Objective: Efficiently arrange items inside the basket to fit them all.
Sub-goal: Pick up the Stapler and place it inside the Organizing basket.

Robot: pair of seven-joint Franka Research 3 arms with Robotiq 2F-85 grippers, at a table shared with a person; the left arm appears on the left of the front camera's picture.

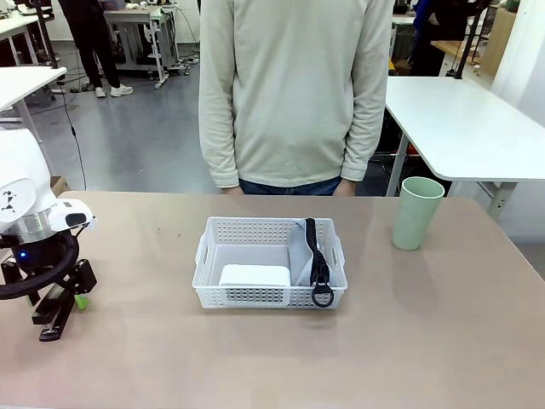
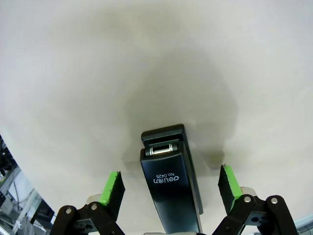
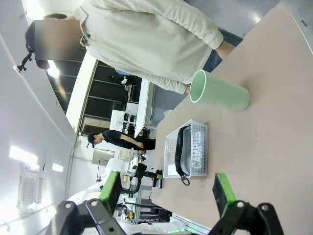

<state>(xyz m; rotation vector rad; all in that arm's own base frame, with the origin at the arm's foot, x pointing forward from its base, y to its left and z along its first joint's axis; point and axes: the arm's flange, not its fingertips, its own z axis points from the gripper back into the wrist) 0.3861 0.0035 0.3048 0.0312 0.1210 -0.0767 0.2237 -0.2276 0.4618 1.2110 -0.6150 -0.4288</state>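
The white lattice basket (image 1: pixel 213 232) stands mid-table and also shows in the right wrist view (image 3: pixel 172 147). Inside it lie a white block (image 1: pixel 254 275) and, on its right side, the grey "CAMPUS" pouch (image 3: pixel 196 149) with its black strap (image 1: pixel 317 260) hanging over the front rim. The pale green cup (image 1: pixel 417 213) stands upright on the table to the basket's right. A black stapler (image 2: pixel 168 181) lies on the table at the far left (image 1: pixel 51 319). My left gripper (image 2: pixel 171 188) is open and straddles it, the green pads (image 2: pixel 113 188) clear of its sides. My right gripper (image 3: pixel 167 191) is open and holds nothing.
A person in a light sweater (image 1: pixel 294 85) stands at the table's far edge behind the basket, hands at their sides. The tan table (image 1: pixel 281 358) is bare in front of the basket. White tables stand beyond on the right (image 1: pixel 460 119).
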